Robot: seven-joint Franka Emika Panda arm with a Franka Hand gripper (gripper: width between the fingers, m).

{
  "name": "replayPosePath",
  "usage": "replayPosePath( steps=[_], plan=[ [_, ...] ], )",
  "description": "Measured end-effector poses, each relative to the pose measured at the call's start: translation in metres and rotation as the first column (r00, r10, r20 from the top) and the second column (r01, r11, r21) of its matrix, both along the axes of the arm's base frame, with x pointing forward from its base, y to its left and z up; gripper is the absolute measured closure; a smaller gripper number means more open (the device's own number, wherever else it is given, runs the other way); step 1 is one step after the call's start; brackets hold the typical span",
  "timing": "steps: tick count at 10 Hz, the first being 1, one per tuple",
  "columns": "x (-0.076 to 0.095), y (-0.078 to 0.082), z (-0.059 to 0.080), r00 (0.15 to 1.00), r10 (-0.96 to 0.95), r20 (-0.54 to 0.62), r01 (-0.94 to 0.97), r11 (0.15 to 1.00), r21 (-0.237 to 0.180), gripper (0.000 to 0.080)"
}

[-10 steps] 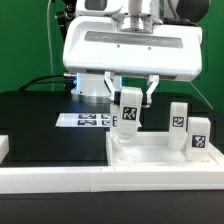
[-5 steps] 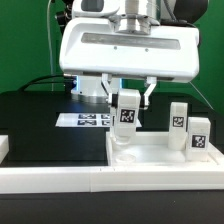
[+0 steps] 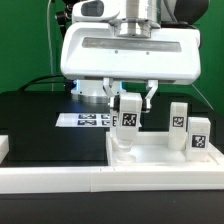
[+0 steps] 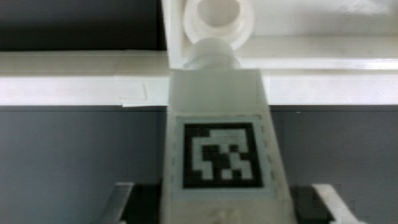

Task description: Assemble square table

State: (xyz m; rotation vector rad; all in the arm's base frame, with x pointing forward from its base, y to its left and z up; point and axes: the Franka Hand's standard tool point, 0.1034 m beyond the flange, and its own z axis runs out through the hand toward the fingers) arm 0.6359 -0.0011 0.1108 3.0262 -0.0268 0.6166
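The square table's white top (image 3: 150, 158) lies flat at the exterior view's right, rim up. One white tagged leg (image 3: 129, 113) stands upright over the top's near-left corner. My gripper (image 3: 130, 98) comes down from above and is shut on the leg's upper part. In the wrist view the leg (image 4: 219, 130) runs away from me between the fingers (image 4: 121, 200), its far end at a round socket (image 4: 217, 15) in the top. Two more legs (image 3: 178, 116) (image 3: 198, 136) stand on the top's right side.
The marker board (image 3: 88, 120) lies on the black surface just left of the held leg. A long white rail (image 3: 60, 180) edges the front, and a white block (image 3: 3, 147) sits at the far left. The arm's wide white body (image 3: 125, 50) hangs over the scene.
The held leg sits a touch lower. The other legs and the top have not moved.
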Motion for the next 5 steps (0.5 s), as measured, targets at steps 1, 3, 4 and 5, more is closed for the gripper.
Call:
replayPosePath(
  steps=[1,3,4,5],
  plan=[
    [0.0001,0.0017,0.0006,1.000,-0.020,0.002,0.020,1.000,0.007,0.0509],
    [-0.0003,0.0018,-0.0001,1.000,-0.018,0.000,0.018,1.000,0.006,0.0509],
    [-0.0011,0.0015,-0.0011,1.000,-0.020,0.002,0.020,1.000,0.006,0.0509],
    [-0.0036,0.0013,-0.0044,1.000,-0.021,0.002,0.021,1.000,0.004,0.0509]
  ],
)
